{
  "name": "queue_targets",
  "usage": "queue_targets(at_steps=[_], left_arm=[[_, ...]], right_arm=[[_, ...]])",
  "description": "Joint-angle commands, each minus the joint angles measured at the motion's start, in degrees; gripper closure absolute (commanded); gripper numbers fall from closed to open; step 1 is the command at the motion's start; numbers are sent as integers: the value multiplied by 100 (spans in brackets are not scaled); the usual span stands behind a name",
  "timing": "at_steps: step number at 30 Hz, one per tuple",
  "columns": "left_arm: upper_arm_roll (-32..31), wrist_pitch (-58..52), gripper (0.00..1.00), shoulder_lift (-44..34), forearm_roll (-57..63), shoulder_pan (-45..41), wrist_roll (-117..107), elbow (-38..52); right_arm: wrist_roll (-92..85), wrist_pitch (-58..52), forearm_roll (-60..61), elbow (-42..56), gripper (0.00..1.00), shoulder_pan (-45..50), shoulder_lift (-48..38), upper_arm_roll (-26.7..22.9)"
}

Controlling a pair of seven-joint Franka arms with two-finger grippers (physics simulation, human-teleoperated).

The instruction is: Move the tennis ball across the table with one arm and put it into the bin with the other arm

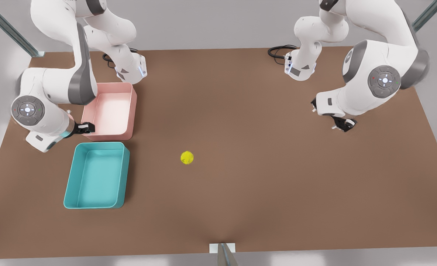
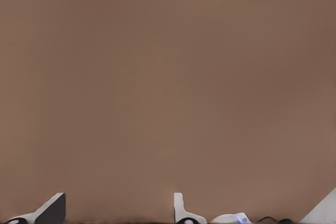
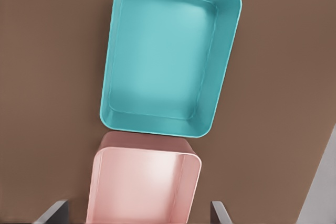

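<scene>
Two Franka arms are standing at the far edge of the counter (image 1: 259, 166).

Item 1: the right arm (image 1: 52, 96), at the front view's left, is folding down low with its wrist bent sideways. Its jaws are hanging over the near end of the pink tray (image 1: 130, 111), just beside the bin (image 1: 71, 177). They are gaping wide and gripping nothing. From its wrist view both containers are lying below, the bin (image 3: 157, 127) and pink tray (image 3: 142, 148) sitting end to end, touching or nearly so.

Item 2: the left arm (image 1: 373, 85), at the front view's right, is crouching with its elbow raised and its wrist pointing down. Its jaws are hovering above bare counter (image 2: 168, 77), spread apart and holding nothing.

Item 3: the tennis ball (image 1: 187, 157) is resting on open counter between the two arms, nearer the bin than the left arm's jaws, and apart from both. Nothing is lying between ball and bin.

Item 4: the bin is sitting with nothing in it on the near side of the pink tray, which is likewise holding nothing.

Item 5: black cables (image 1: 277, 51) are coiling beside the left arm's base.
</scene>
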Motion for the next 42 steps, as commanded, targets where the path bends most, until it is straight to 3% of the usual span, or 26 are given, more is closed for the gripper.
queue_targets(at_steps=[1,8,13,17,32,42], left_arm=[[-68,459,0,-409,-61,25,-4827,-789],[-68,407,0,-313,-52,78,-4827,-798],[-68,336,0,-313,-52,78,-4818,-798],[-68,336,0,-251,-52,78,-4818,-807],[-68,328,0,-251,-69,69,-4853,-807],[-68,336,0,-216,-105,78,-4853,-798]], right_arm=[[391,-3,518,-15,0,255,143,-1],[4672,1816,1503,21,0,1618,1374,34],[4672,3415,1907,-673,0,1626,1550,8],[4619,5262,1916,-2053,0,1635,1181,17],[2870,5658,2285,-2168,0,1345,1945,-89],[2879,5904,2285,-1878,0,1319,2552,-97]])
